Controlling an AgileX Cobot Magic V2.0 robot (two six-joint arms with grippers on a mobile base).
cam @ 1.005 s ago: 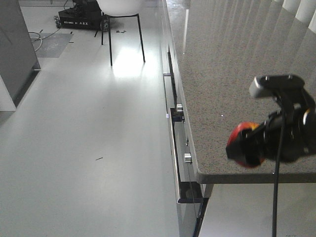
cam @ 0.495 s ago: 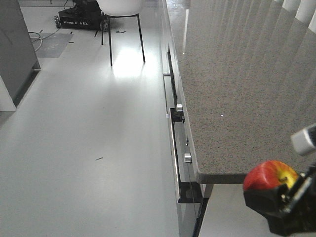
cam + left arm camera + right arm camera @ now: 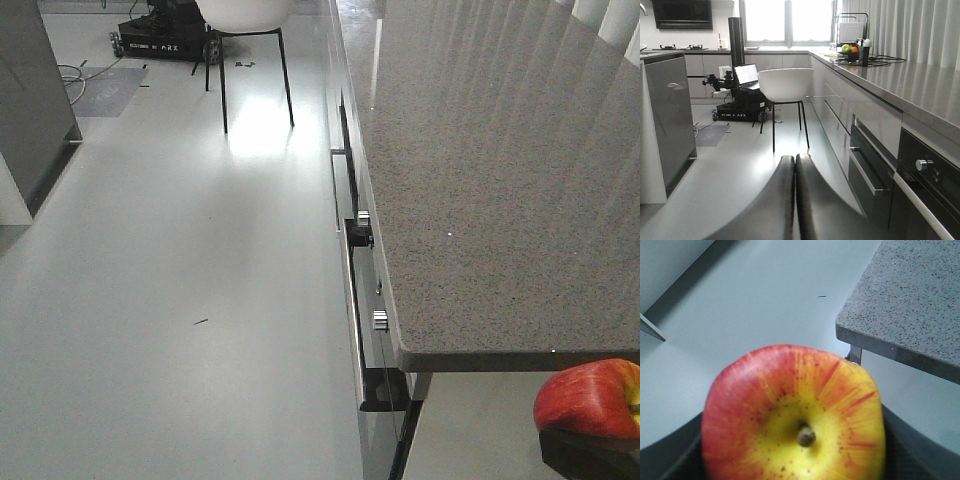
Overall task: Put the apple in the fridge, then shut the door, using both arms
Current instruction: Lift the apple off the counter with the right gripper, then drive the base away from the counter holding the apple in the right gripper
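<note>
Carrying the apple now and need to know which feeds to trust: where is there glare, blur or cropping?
Exterior front-facing view: bright glare on the floor, streaky reflections on the countertop, and the apple is cropped at the bottom corner. Left wrist view: the windows are blown out, and the left hand is close and soft. Right wrist view: the apple is sharp and fills most of the frame.

The front view's bottom edge cuts off nearly all of my right gripper (image 3: pixel 590 462), leaving a dark sliver under the apple (image 3: pixel 592 398), itself cropped by the corner. From the right wrist the apple's underside runs out of frame and my fingers (image 3: pixel 922 452) are blurred dark shapes either side. My left gripper (image 3: pixel 794 167) is a close blur, cut off below, and the fruit (image 3: pixel 850 48) on the far counter (image 3: pixel 920 85) is small but recognisable as a green apple and an orange.
</note>
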